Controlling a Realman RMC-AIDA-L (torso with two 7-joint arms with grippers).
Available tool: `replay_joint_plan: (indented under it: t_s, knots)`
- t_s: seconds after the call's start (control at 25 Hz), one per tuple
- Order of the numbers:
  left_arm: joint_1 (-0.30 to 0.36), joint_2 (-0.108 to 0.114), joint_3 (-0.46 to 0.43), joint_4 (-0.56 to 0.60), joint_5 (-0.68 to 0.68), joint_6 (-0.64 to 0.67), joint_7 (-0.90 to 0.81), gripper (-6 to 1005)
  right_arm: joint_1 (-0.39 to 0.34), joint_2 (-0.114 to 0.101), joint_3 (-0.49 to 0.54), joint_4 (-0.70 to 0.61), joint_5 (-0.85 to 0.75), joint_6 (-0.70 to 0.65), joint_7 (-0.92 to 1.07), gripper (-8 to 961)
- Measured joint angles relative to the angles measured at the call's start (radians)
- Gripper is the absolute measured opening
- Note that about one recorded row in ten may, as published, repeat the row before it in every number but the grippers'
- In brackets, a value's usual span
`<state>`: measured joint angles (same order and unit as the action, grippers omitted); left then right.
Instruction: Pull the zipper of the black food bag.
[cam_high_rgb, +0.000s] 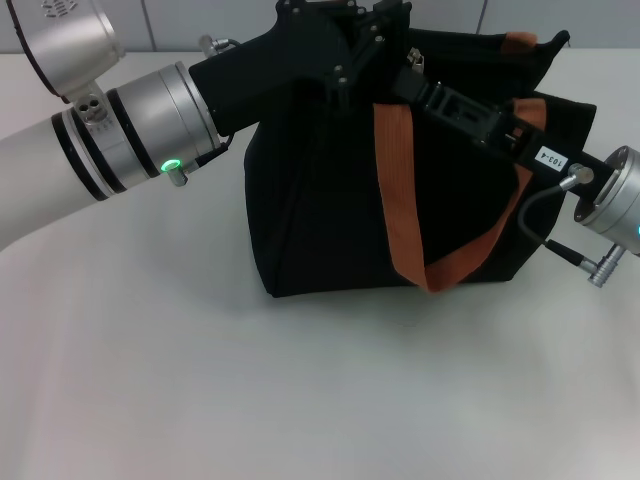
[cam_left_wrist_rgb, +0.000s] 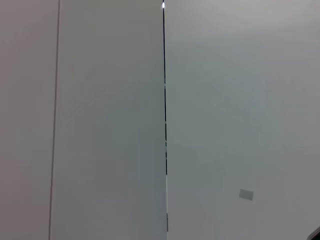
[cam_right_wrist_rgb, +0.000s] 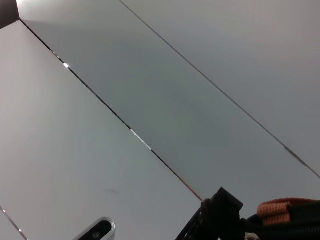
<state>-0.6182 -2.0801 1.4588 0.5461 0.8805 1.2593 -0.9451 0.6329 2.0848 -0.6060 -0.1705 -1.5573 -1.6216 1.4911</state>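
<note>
The boxy black food bag (cam_high_rgb: 330, 210) of soft fabric stands on the desk (cam_high_rgb: 300, 390); both grippers, left (cam_high_rgb: 385, 30) and right (cam_high_rgb: 425, 85), meet at its top, and I cannot tell how their jaws stand.

Even, soft overhead light; faint shadows; sharp focus, slight glare on wall seams.

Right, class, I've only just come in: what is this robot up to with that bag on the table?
Both arms are reaching over the top of the black food bag, which stands on the white table. The left gripper comes in from the left and the right gripper from the right, meeting near the zipper along the bag's top edge. An orange-brown strap hangs down the front. Whether either gripper has hold of the zipper cannot be seen.
</note>
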Motion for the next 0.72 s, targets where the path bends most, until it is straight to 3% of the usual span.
replay_joint_plan:
  t_s: [0.64, 0.72]
  knots:
    - [0.000, 0.000, 0.000, 0.000, 0.000, 0.000, 0.001, 30, -0.003, 0.001, 0.007, 0.012, 0.018, 0.023, -0.004, 133]
    - [0.000, 0.000, 0.000, 0.000, 0.000, 0.000, 0.007, 30, -0.001, 0.001, 0.005, 0.009, 0.014, 0.018, -0.015, 79]
